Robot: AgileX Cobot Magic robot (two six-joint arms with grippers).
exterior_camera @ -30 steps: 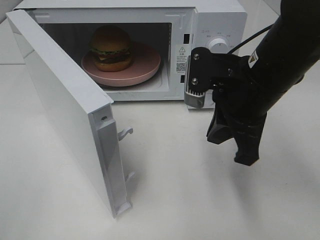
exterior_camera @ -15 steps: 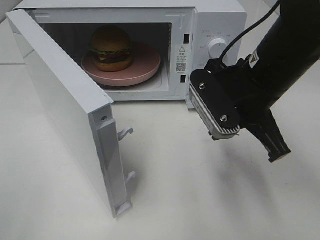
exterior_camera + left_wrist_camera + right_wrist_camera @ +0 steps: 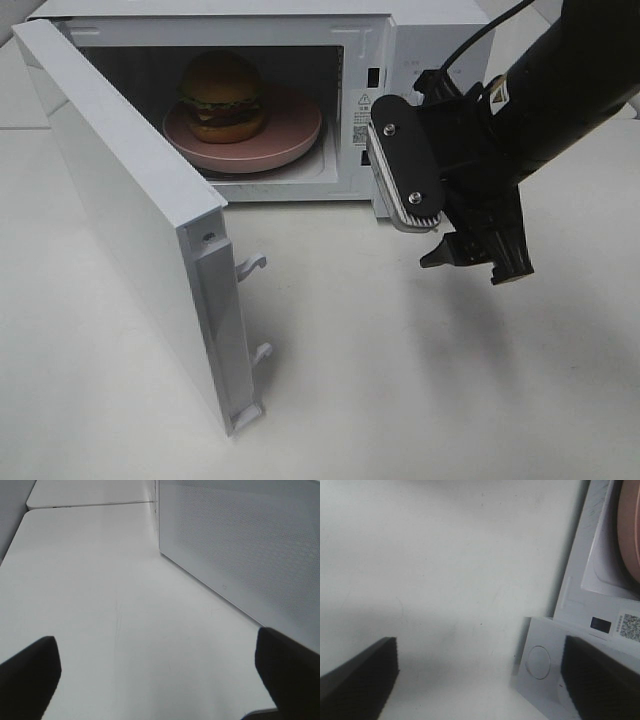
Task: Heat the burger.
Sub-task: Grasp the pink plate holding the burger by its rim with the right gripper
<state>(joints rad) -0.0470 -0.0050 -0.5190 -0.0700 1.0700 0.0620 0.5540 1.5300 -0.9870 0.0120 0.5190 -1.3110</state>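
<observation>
burger (image 3: 222, 95) on plate (image 3: 290, 135) in open microwave (image 3: 440, 40) | right gripper (image 3: 480, 262) at 3 o'clock, seemingly spread, empty | left gripper (image 3: 160, 680) wide, empty

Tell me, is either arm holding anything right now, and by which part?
Nothing is held. The right gripper and the left gripper both have open jaws over bare table; the burger sits on its plate inside the microwave.

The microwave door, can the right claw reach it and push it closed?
Probably yes. The right claw hangs open and empty in front of the microwave, and only bare table lies between it and the swung-out microwave door. The burger already sits inside on the pink plate.
</observation>
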